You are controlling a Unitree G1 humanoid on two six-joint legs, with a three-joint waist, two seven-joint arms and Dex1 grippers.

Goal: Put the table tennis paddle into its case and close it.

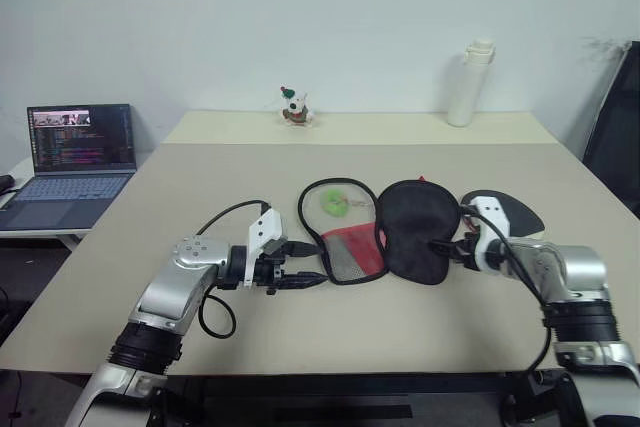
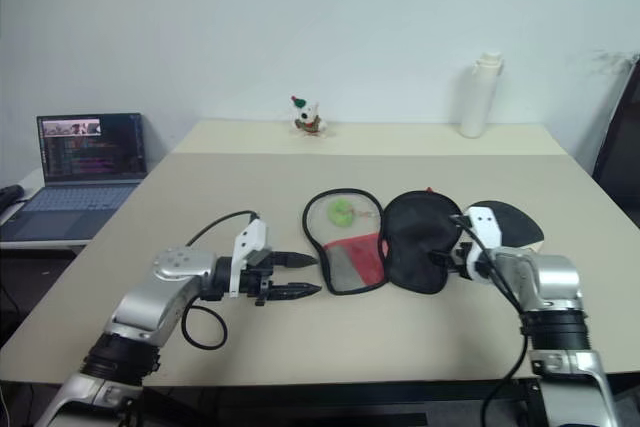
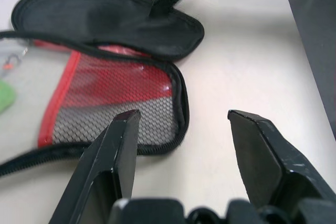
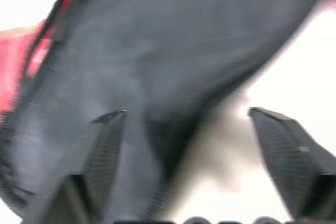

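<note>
The case point(image 1: 385, 232) lies unzipped on the beige worktop point(image 1: 250, 177), spread between the two tools: its black flap sits on the right tool's side, and its red and mesh half, edged by the looped zip, sits on the left tool's side. The left tool point(image 1: 312, 265) is held up over the worktop with its two black fingers point(image 3: 113, 150) apart, holding nothing, their tips just beside the mesh corner of the case. The right tool point(image 1: 447, 246) stands at the black flap's outer edge, fingers point(image 4: 105, 150) spread wide with the flap's dark fabric just ahead of them; no grip on it can be made out. The table tennis paddle point(image 1: 520, 215) lies just behind the right tool, partly hidden by the wrist. A small yellow-green ball point(image 1: 331, 203) sits inside the zip loop beyond the left tool.
</note>
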